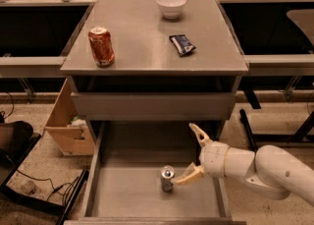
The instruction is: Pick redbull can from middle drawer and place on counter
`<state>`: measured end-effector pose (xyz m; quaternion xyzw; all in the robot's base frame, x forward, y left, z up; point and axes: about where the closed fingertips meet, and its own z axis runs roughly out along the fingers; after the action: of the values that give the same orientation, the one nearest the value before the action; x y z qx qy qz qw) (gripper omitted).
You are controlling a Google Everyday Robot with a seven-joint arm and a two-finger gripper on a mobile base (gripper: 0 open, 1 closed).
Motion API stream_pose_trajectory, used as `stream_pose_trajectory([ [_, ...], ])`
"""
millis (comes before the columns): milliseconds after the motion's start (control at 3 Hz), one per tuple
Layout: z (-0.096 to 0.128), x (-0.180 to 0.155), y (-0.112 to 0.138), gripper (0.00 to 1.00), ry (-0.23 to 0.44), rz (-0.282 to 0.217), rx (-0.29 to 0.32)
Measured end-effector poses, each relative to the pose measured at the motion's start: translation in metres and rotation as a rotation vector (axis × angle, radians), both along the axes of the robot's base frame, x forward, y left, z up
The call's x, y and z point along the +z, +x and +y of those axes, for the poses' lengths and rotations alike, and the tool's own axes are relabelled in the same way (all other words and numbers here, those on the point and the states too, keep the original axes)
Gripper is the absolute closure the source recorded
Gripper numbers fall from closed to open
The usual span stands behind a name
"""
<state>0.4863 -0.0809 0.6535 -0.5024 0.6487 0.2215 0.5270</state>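
The redbull can (167,178), slim and silver-blue with a shiny top, stands upright on the floor of the open middle drawer (132,199), near its middle. My gripper (195,153) comes in from the right on a white arm and is open. Its lower finger (187,178) points at the can from just to the can's right; whether it touches is not clear. The upper finger (198,131) sits higher and farther back. The grey counter (142,37) tops the cabinet above the drawer.
On the counter stand a red-orange soda can (101,46) at the left, a white bowl (171,6) at the back and a dark snack packet (182,44) at the right. A tan cardboard box (67,121) sits on the floor left of the cabinet. Cables lie at lower left.
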Motion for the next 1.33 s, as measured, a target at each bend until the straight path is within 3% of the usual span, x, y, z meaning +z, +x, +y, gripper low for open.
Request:
stream_pose_trajectory([
  [333,0.025,-0.040,0.018,0.00,-0.017,-0.064,0.048],
  [667,0.044,-0.075,0.030,0.00,-0.042,-0.095,0.088],
  [1000,0.048,-0.106,0.043,0.00,-0.051,-0.080,0.098],
  [1333,0.047,-0.137,0.046,0.00,-0.043,-0.030,0.096],
])
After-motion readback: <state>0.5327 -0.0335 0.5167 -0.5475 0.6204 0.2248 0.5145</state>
